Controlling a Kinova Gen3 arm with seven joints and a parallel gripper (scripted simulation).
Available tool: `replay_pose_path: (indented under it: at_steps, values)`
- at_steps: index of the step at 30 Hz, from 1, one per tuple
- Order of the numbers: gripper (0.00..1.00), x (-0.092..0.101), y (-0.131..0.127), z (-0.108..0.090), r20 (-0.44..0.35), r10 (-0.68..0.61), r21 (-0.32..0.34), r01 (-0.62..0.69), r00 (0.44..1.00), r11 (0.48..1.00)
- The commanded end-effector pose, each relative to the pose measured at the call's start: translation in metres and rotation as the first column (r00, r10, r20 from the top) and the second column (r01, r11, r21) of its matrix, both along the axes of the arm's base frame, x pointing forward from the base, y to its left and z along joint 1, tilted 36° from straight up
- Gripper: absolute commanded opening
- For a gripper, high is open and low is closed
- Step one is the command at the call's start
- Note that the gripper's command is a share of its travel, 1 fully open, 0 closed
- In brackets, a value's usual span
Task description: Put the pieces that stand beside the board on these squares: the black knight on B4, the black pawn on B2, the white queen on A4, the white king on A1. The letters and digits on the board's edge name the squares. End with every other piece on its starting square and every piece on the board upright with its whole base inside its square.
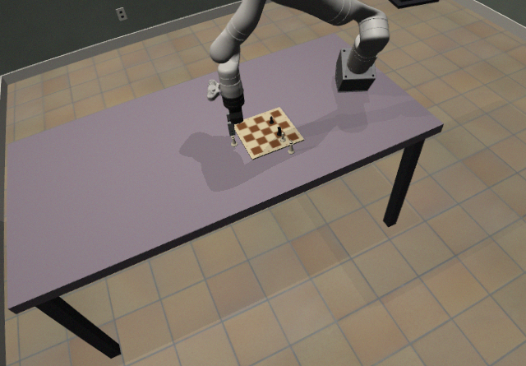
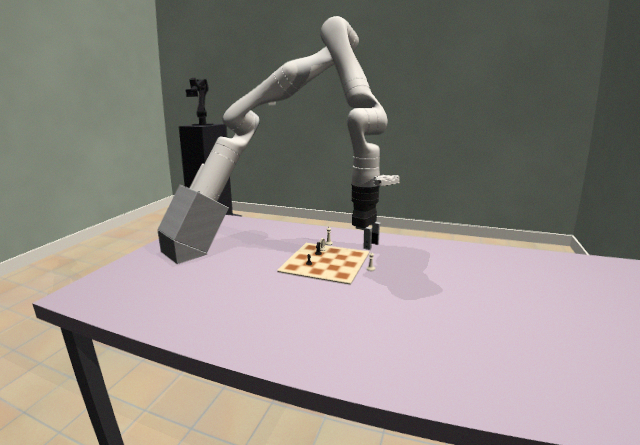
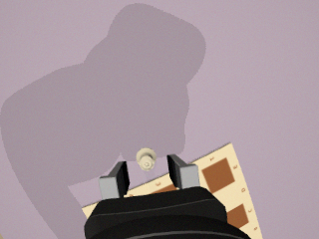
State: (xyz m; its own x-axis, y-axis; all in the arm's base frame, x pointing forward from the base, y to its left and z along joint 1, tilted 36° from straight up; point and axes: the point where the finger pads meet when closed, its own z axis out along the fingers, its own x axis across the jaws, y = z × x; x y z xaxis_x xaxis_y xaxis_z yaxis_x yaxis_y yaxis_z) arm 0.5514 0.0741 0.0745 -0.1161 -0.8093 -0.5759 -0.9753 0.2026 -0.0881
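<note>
Hovering over the table (image 1: pixel 127 175) (image 2: pixel 361 321) (image 3: pixel 269 75), one claw (image 1: pixel 233 129) (image 2: pixel 371 236) (image 3: pixel 148 169) stands released, two fingers apart with nothing between them. Nearest below it, one white piece (image 1: pixel 233 141) (image 2: pixel 371 263) (image 3: pixel 147 160) stands upright just beside the board (image 1: pixel 255 156) (image 2: pixel 352 281) (image 3: pixel 250 211); king or queen, I can't tell. Farther from the claw, three pieces stand on that one board: a black pawn (image 1: pixel 271 120) (image 2: pixel 309 260), a black knight (image 1: pixel 279 131) (image 2: pixel 318 248) and a small white piece (image 1: pixel 283 137) (image 2: pixel 322 245). Past these, a second white piece off the board (image 1: pixel 288 145) (image 2: pixel 328 236) stands upright.
</note>
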Motion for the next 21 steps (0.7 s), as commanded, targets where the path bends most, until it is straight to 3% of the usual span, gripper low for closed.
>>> replay_pose_path:
  at_steps: [1,21]
  values:
    - [0.79,0.0002,0.0044,-0.0027,0.001,0.002,0.003,-0.002,1.000,1.000]
    - [0.79,0.0022,0.0078,-0.0062,0.004,0.002,0.003,-0.002,1.000,1.000]
